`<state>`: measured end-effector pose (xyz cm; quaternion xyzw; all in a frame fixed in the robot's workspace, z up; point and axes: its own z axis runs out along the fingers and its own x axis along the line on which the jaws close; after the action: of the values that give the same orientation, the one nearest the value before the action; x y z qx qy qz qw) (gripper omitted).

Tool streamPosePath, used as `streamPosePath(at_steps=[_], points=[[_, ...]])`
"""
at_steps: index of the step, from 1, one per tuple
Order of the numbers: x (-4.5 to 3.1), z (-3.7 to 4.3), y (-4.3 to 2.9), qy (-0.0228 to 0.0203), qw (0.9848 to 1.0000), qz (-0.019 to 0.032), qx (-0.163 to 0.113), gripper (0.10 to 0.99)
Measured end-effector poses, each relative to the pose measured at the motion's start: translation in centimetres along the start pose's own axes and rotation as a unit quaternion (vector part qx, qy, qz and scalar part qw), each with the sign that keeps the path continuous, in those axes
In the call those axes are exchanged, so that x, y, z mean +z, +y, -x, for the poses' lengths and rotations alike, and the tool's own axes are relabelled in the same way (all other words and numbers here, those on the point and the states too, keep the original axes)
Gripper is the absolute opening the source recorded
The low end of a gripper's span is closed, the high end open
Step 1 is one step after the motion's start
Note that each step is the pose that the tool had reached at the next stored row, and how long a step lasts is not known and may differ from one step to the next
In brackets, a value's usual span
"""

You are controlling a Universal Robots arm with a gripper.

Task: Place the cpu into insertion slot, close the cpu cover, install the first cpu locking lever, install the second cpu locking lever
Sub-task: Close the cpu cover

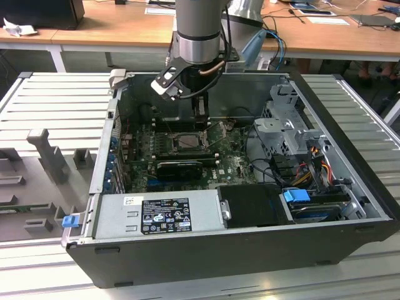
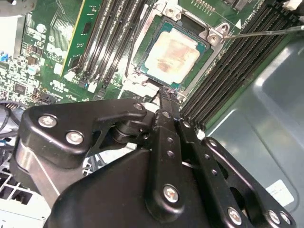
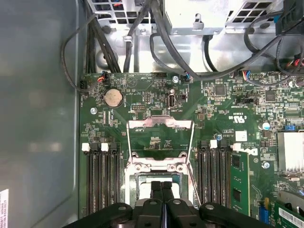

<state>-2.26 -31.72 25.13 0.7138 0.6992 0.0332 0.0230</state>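
The cpu [image 2: 173, 52] lies flat in the insertion slot [image 1: 187, 141], its pale face up with a brownish smear on it. My gripper [image 3: 161, 186] is shut with nothing between its fingers. It hangs by the far right edge of the cpu [image 3: 142, 190], and its tip [image 2: 165, 95] is just off the socket's edge. The cpu cover [image 3: 160, 124] is swung open and lies back on the board, with green circuit showing through its window. Two thin wire levers [image 3: 127, 147] [image 3: 194, 178] stand free beside the socket, and one rod [image 2: 266, 33] sticks out past a corner. In the exterior view the gripper [image 1: 200, 115] is low inside the open case.
Black memory slots [image 3: 99, 175] [image 3: 213, 175] flank the socket on both sides. A long black card [image 1: 180, 167] lies in front of it. The power supply [image 1: 159, 212], the drive cage [image 1: 287, 131] and cable bundles [image 3: 156, 38] ring the board inside the case walls.
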Motion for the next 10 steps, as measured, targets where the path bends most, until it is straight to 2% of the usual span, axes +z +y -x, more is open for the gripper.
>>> streamPosePath(at_steps=[6,10], points=[[-0.04,-0.02,0.93,-0.0001,1.0,0.0,0.0,0.106],[-0.61,-0.03,1.32,0.0,1.0,0.0,0.0,0.106]])
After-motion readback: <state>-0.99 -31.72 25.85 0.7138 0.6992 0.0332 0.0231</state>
